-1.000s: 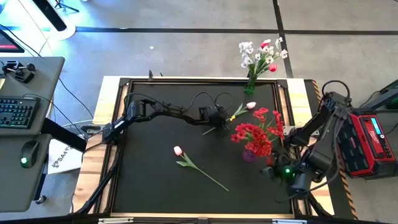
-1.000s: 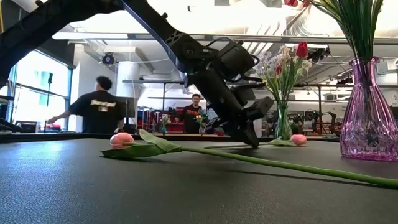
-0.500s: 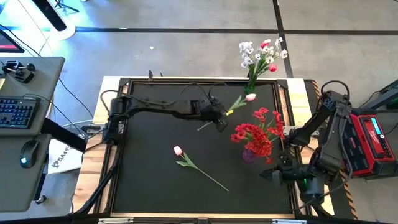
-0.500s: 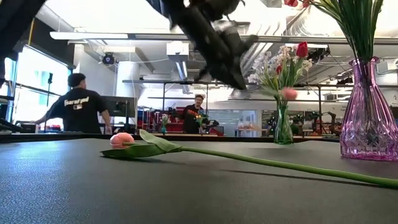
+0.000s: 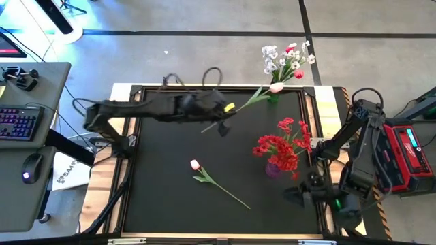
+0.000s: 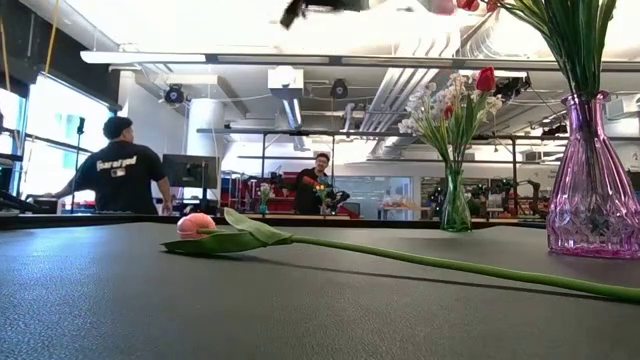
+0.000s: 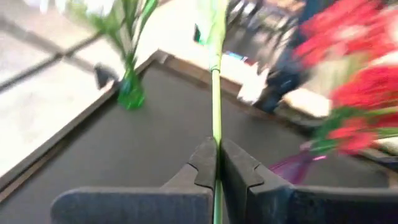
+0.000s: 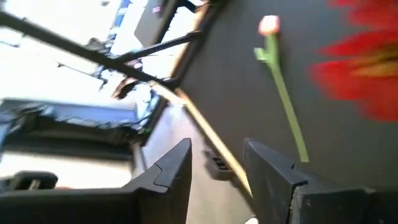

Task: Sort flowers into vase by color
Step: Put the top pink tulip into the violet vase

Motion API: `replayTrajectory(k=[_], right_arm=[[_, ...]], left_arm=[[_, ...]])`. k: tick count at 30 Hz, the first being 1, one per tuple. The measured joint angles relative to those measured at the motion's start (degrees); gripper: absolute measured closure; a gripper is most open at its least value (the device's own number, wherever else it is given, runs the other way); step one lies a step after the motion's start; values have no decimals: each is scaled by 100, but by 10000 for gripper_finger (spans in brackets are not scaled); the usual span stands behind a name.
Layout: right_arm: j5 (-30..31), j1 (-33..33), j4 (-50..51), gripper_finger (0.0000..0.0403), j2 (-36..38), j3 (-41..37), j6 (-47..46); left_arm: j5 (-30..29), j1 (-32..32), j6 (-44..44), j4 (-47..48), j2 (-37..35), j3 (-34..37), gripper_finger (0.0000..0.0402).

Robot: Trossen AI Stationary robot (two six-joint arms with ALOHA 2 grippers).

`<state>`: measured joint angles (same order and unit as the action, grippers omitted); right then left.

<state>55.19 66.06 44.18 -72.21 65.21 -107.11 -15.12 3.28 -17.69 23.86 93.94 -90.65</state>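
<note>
My left gripper (image 5: 223,119) is high above the table's far middle, shut on a pink tulip whose blossom (image 5: 276,87) hangs beside the green vase (image 5: 274,96). That vase stands at the far edge and holds white-lavender sprigs and tulips. In the low view only the gripper's underside (image 6: 320,8) shows. A purple vase (image 5: 272,169) of red blossoms stands right of centre. A second pink tulip (image 5: 195,164) lies flat on the mat, its stem (image 5: 231,196) running toward the near right. My right gripper (image 5: 294,194) waits open near the near right corner. My left gripper pinches the tulip's green stem (image 7: 215,134) between its two shut fingers (image 7: 204,163), on the lower part near the cut end (image 5: 204,129). The stem runs forward out past the fingertips, along the fingers. The tulip is lifted clear of the table, its blossom end pointing at the green vase (image 7: 130,93).
The black mat has a raised wooden frame (image 5: 116,109). People stand in the room beyond the far edge (image 6: 122,170). A desk with keyboard and mouse (image 5: 20,122) sits off the table's left. Open mat lies left of the lying tulip (image 6: 200,225).
My left gripper rose from the mat with the tulip, which went from lying on the table to lifted clear. It swung toward the far edge, so the blossom now sits by the green vase. My right gripper drifted toward the near edge.
</note>
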Motion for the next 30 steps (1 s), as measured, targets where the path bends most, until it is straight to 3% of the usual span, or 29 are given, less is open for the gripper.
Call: replayTrajectory(k=[5, 10, 12, 17, 22, 25, 30], right_arm=[[585, -5, -1247, 270, -1, 0, 1378], [1907, -72, -2393, 270, 24, 0, 3582], [2140, -155, -2976, 266, 25, 0, 4711], [2103, -464, -4702, 241, 23, 0, 7305], [2055, -704, -6033, 199, 21, 0, 9109], [1607, -852, -6364, 179, 21, 0, 9619], [890, -1099, -6417, 173, 18, 0, 9711]], left_arm=[[75, -368, 488, -393, -680, 0, 401], [933, -746, 900, -1026, -884, -7, 401], [1219, -945, 1128, -1087, -861, -5, 401], [1309, -1461, 1277, -1169, -590, -2, 401], [1307, -1856, 1528, -1509, -286, 0, 401], [1311, -2002, 1481, -1676, -139, 0, 401], [1188, -2079, 1352, -1860, 4, 0, 401]])
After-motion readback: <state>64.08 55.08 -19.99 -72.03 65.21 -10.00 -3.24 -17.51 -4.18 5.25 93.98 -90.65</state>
